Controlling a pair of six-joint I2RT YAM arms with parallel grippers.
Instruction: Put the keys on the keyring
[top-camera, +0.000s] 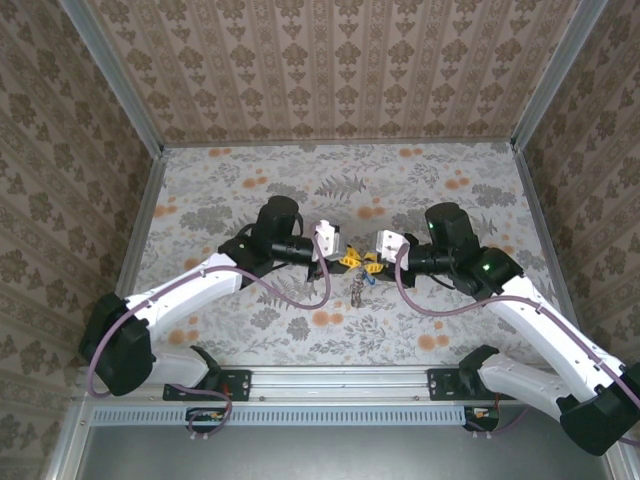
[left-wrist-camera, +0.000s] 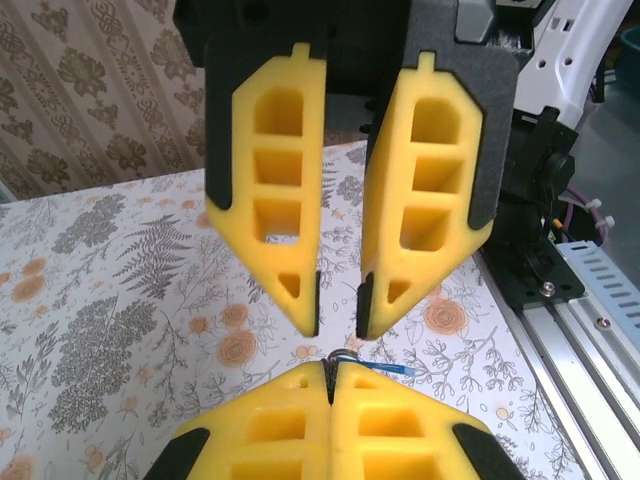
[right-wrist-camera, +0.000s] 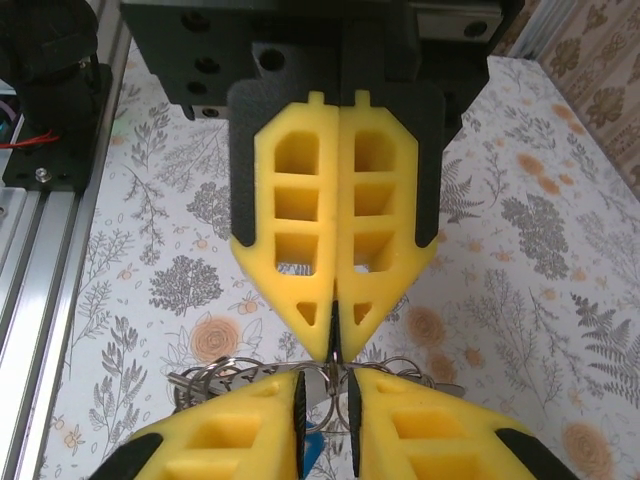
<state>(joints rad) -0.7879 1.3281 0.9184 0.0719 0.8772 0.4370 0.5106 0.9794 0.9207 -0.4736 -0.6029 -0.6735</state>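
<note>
Both arms meet tip to tip over the middle of the worktop (top-camera: 450, 180), so neither is nearer the work than the other. What matters is how the bunch sits between them. My left fingers (left-wrist-camera: 290, 410) are clenched flat together, and a thin metal strand comes out right at their tips. I judge they are pinching the top of the keyring (top-camera: 357, 290), though the contact itself is too small to be sure of. From above, the keyring hangs below the pinch, narrow and edge-on, with its long axis running down toward the worktop rather than along the line of the arms. My right fingers (right-wrist-camera: 265, 410) stand a little apart, with a clear slot between them. A loop of wire passes through that slot without being squeezed, so I read them as released. The key (left-wrist-camera: 385, 370), with its blue tag, lies just beside the left fingertips on the right arm's side and sits low in the right wrist view, close under the right fingers. I judge that any threading move depends on the right fingers catching the blue tag square to the plane of the keyring.
</note>
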